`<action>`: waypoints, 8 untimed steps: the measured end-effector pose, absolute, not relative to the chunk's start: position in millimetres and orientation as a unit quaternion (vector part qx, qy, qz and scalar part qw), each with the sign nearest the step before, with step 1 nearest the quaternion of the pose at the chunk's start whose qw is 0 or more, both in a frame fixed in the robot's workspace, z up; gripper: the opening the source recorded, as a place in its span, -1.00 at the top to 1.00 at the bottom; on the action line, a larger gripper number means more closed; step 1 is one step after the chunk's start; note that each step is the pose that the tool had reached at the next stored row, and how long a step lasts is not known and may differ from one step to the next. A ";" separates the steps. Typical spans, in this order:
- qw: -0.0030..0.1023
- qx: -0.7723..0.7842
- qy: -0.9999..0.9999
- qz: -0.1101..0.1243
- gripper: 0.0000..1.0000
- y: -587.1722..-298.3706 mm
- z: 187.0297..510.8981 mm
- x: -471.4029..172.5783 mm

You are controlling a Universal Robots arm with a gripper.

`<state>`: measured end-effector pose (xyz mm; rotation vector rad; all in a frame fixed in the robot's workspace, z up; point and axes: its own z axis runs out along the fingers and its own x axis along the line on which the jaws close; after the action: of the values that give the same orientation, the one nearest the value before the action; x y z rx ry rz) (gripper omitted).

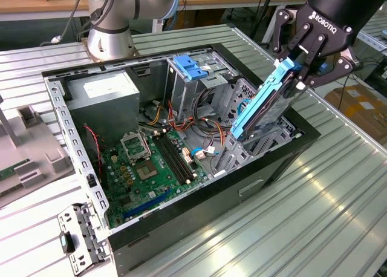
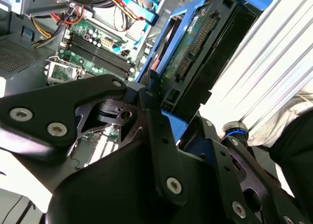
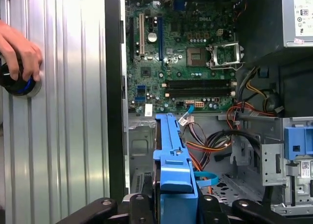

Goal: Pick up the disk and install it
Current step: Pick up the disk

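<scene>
The disk (image 1: 265, 104), a dark drive with blue plastic side rails, hangs steeply tilted over the open computer case (image 1: 275, 168), on the exterior view's right. My gripper (image 1: 297, 76) is shut on its upper end, one finger on each side. The disk's lower end reaches down to the metal drive bay (image 1: 254, 145) inside the case; I cannot tell whether they touch. In the second wrist view the disk's (image 2: 195, 53) green circuit board and connector face the camera. In the first wrist view its blue rail (image 3: 171, 155) runs out from between my fingers (image 3: 141, 204).
Inside the case lie the green motherboard (image 1: 151, 168), a grey power-supply box (image 1: 103, 95), a metal cage with a blue top (image 1: 190, 68) and loose cables (image 1: 205, 129). A person's hand (image 3: 19, 48) rests on a black and blue knob on the ribbed table beside the case.
</scene>
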<state>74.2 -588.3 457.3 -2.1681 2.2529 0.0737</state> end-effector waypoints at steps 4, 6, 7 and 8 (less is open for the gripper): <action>0.007 -0.693 0.721 0.023 0.26 -588.2 458.0 69.2; 0.007 -0.692 0.721 0.023 0.26 -588.2 459.5 69.2; 0.007 -0.692 0.721 0.023 0.26 -588.1 460.6 69.1; 0.007 -0.692 0.722 0.023 0.26 -588.1 461.4 69.1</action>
<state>69.1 -588.1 461.4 -2.1629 2.2568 0.0720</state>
